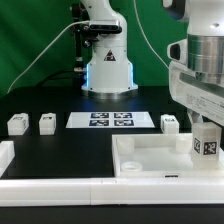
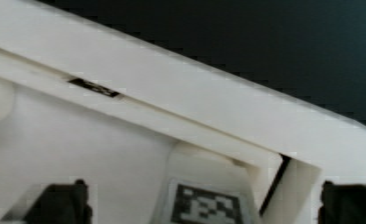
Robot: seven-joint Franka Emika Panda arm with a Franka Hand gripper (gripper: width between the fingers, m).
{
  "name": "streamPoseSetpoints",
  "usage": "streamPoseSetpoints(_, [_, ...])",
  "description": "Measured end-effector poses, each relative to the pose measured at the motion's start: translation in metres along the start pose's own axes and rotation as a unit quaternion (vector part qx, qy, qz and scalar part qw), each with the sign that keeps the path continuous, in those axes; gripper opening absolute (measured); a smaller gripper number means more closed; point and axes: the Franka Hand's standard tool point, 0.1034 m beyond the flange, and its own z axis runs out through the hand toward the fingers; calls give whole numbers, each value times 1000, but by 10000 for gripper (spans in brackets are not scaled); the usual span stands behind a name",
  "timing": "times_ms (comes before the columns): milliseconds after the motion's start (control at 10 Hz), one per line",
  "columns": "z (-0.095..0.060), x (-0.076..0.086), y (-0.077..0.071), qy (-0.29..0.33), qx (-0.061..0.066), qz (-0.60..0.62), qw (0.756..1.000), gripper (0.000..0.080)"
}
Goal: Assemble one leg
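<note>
The gripper (image 1: pixel 205 128) is open wide. Its two fingers stand on both sides of the leg (image 1: pixel 206 141) but I cannot tell if they touch it. In the wrist view the leg (image 2: pixel 212 203) shows its black-and-white tag between the two dark fingertips (image 2: pixel 59 201).

The leg stands up in the corner of the big white tabletop (image 1: pixel 150 158), at about 3 o'clock in the exterior view. It looks small, hard and light. I think it will not bend or break easily. The plastic looks smooth, so it may slip. The best place to hold it is on its two flat sides, with the tag left showing.

Two more small white pegs (image 1: pixel 17 124) sit in a row at 9 o'clock, and one more peg (image 1: pixel 170 123) sits behind the tabletop. The marker board (image 1: pixel 110 120) lies flat near 12 o'clock, in front of the robot's base (image 1: pixel 108 70).

The table (image 1: pixel 70 150) is black and flat. A long white rail (image 1: pixel 60 186) runs along 6 o'clock. A green curtain (image 1: pixel 30 40) hangs behind.
</note>
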Motion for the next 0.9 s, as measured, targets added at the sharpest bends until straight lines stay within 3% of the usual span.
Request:
streamPoseSetpoints(500, [0,1,0,1,0,-224,975,649])
streamPoseSetpoints(700, [0,4,2,10,-13,-382,924,649])
streamPoseSetpoints(900, [-1,8,2,13,-16,-489,872,649])
